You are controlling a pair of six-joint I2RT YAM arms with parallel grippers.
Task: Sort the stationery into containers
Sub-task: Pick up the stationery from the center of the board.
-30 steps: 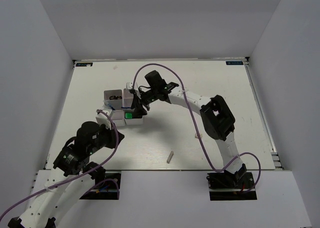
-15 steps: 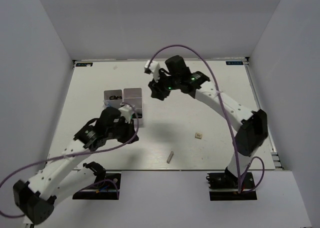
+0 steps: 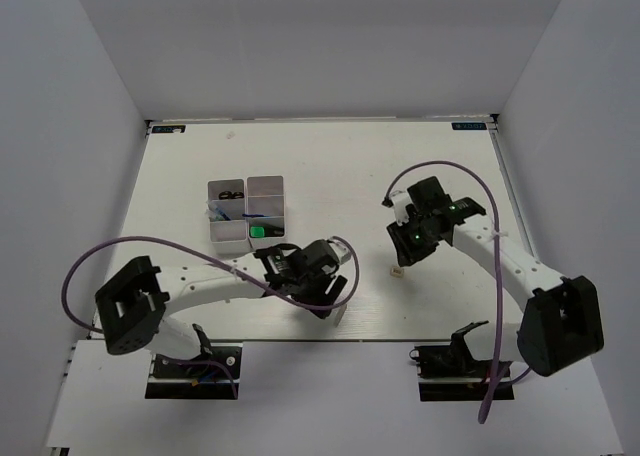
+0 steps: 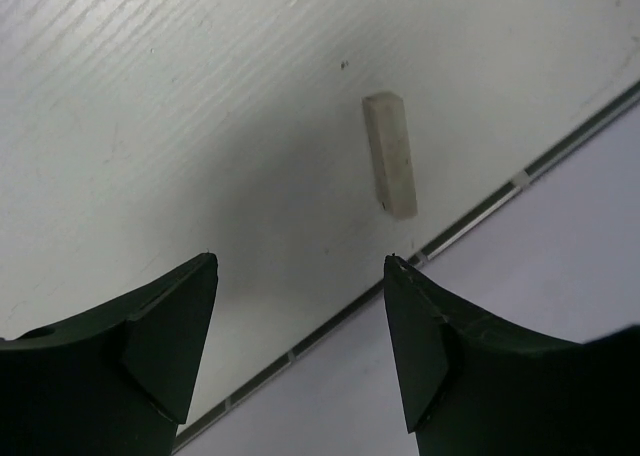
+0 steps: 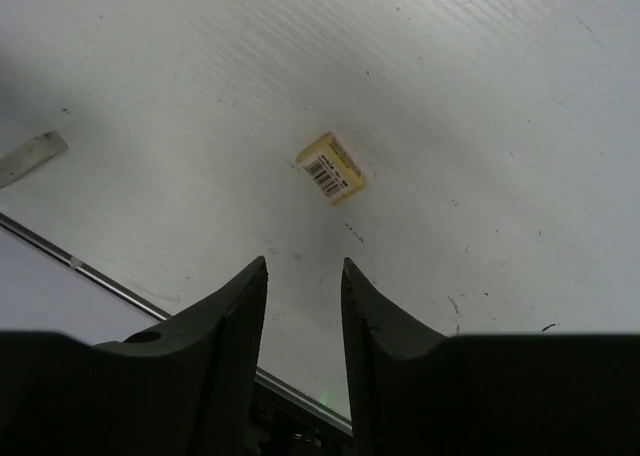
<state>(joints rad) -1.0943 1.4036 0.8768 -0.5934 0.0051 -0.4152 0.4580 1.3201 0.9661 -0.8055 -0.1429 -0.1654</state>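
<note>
top external view: the white tray (image 3: 247, 238) sits left of centre on the table (image 3: 440, 166), with a green highlighter (image 3: 258, 231) in a near compartment on its right column and black-handled scissors (image 3: 230, 194) in the far left one; the left gripper (image 3: 328, 294) reaches across to the right of the tray and hangs low near the table's near edge, while the right gripper (image 3: 407, 244) points down and toward the near side, with the tiny beige cube (image 3: 396, 271) lying on the table just beyond its tips and apart from them; from up here the spread of either pair of jaws is hard to read; left wrist view: the left gripper (image 4: 298, 261) has its jaws spread wide with nothing between them, only bare table; the short grey stick (image 4: 390, 154) lies flat ahead of the tips, off toward the right-hand finger (image 4: 430, 346), outside the gap and touching neither finger, close to the seam along the table's edge; right wrist view: the right gripper (image 5: 303, 263) has its jaws set narrow, a slim gap with nothing in it; the tiny beige cube (image 5: 330, 166), barcode label facing up, rests on the table ahead of the tips and a touch right of the gap's line, clear of both fingers; the short grey stick (image 5: 30, 156) shows at the far left edge, well apart from the cube
</note>
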